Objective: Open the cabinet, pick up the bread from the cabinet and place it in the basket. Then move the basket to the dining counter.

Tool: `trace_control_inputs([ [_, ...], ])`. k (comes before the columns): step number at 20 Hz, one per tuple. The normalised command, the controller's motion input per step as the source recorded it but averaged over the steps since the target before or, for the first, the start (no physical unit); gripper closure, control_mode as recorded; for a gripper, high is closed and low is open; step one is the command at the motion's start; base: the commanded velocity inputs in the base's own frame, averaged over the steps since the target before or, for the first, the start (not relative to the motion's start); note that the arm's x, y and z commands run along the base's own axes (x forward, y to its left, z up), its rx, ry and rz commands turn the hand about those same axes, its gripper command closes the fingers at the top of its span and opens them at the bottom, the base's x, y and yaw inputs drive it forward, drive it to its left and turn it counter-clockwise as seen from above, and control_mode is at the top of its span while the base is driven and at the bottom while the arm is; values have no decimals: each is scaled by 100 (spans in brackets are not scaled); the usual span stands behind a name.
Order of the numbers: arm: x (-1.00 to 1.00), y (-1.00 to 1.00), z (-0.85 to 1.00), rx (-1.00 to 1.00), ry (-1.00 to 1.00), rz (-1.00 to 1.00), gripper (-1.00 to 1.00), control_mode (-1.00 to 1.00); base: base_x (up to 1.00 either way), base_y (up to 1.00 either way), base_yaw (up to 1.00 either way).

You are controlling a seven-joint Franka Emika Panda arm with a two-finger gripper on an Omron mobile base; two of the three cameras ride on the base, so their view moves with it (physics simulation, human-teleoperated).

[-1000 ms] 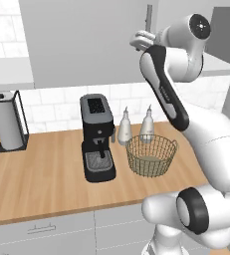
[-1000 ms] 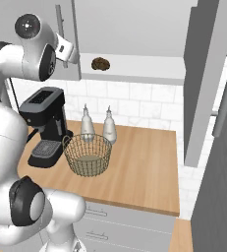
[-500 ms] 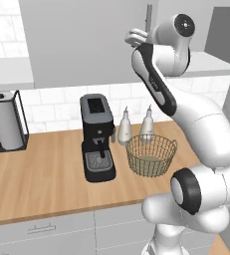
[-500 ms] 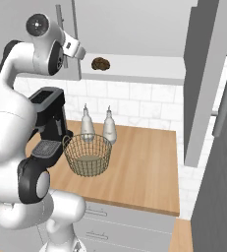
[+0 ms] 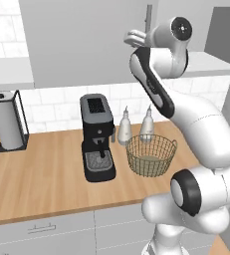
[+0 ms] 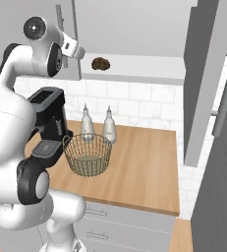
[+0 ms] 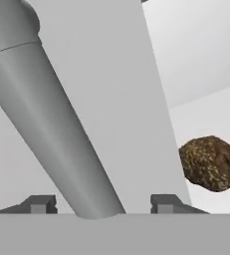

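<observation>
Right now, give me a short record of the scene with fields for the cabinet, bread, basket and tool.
cabinet: light-grey wall cabinet, right door swung open, left door shut
bread: small dark brown lumpy loaf on the white inner shelf
basket: round tan wire-mesh basket on the wood worktop, holding no bread
tool: tool open, fingertips either side of the left door's grey bar handle

Bread [image 7: 212, 163] cut off at the hand view's edge – handle [image 7: 52, 129] too
</observation>
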Motion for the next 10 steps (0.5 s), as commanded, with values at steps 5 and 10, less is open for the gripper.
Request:
trace_control_inputs([
  [5,69,22,-9,0,-4,-7,100,-100,0,0,0],
  [10,-1,34,0,0,-5,-2,100,-100,0,0,0],
])
